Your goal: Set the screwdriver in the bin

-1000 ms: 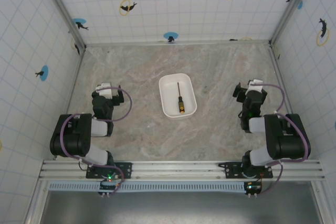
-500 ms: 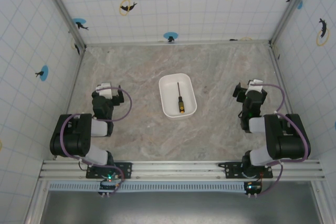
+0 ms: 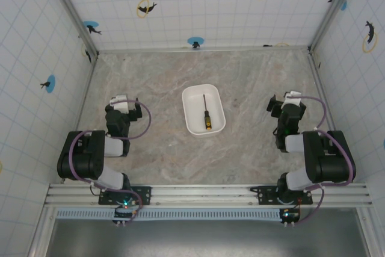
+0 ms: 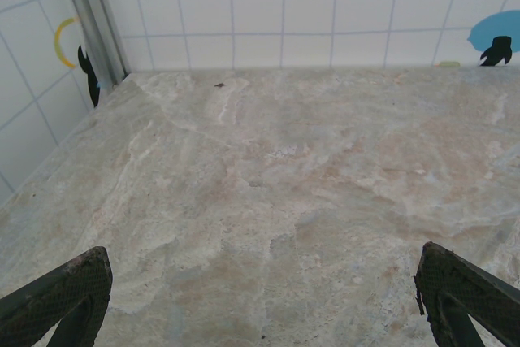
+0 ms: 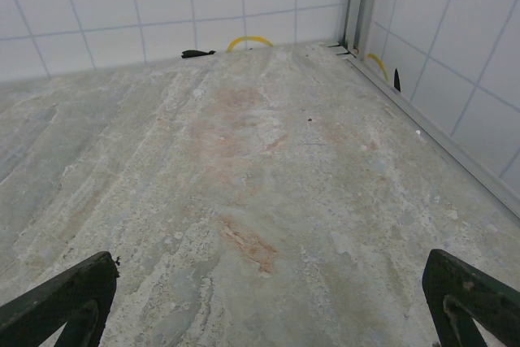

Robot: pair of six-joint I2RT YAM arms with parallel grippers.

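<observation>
The counter point(image 3: 150, 76) looks like matt veined stone, grey and beige. The bin point(image 3: 195, 110) is smooth white plastic with a faint sheen. The screwdriver point(image 3: 206, 113) has a dark metal shaft. The walls point(image 3: 192, 4) are glossy white tile. The left claw point(image 4: 262, 286) has matt black, scuffed fingers point(image 4: 65, 294).

Seen from above, the screwdriver point(image 3: 206, 114) lies lengthwise inside the white bin point(image 3: 194, 112) at the centre of the marbled table point(image 3: 156, 76), handle toward the near edge, with the left gripper point(image 3: 124, 102) and the right gripper point(image 3: 284, 100) flanking it, both well apart from the bin.
</observation>
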